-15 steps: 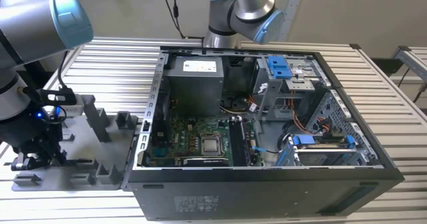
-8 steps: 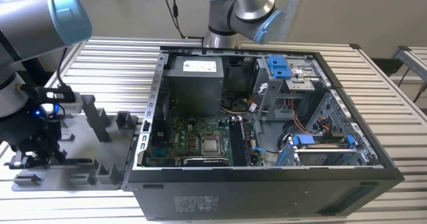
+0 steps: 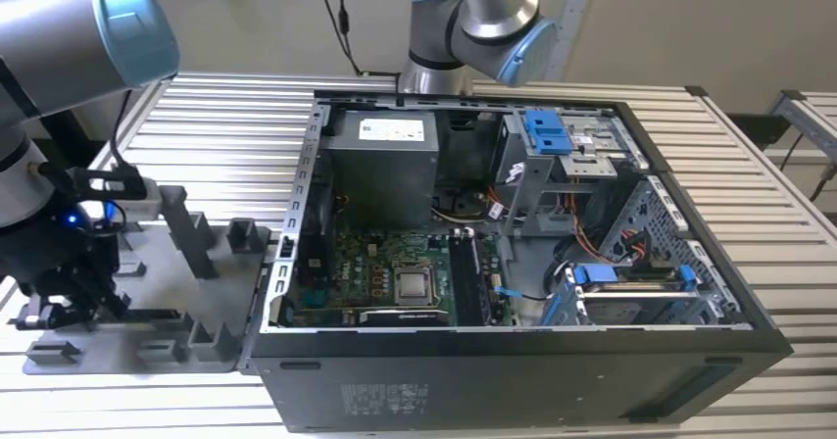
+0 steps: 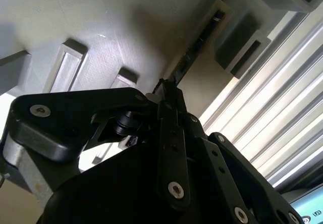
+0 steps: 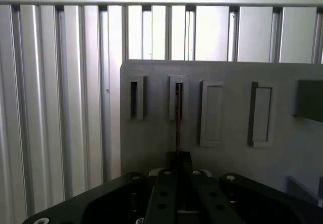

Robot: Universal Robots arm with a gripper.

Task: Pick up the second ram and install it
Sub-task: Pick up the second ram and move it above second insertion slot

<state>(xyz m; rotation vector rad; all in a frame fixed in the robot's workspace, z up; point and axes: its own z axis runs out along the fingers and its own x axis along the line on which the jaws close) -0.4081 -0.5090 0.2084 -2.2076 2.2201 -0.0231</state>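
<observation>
The black gripper [image 5: 178, 157] pinches the second ram [image 5: 178, 120], a thin circuit-board stick standing edge-on in a slot of the grey plastic holder tray [image 5: 151, 138], so it is not yet lifted or installed in the open black computer case [image 3: 523, 375].

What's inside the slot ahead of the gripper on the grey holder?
The second ram, edge-on, a thin strip. Slot walls and the gripper cover its faces and near end.

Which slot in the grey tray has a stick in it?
The narrow slot straight ahead of the gripper: a thin stick stands in it. The other narrow slot looks dark and empty, and the wider pockets hold nothing.
</observation>
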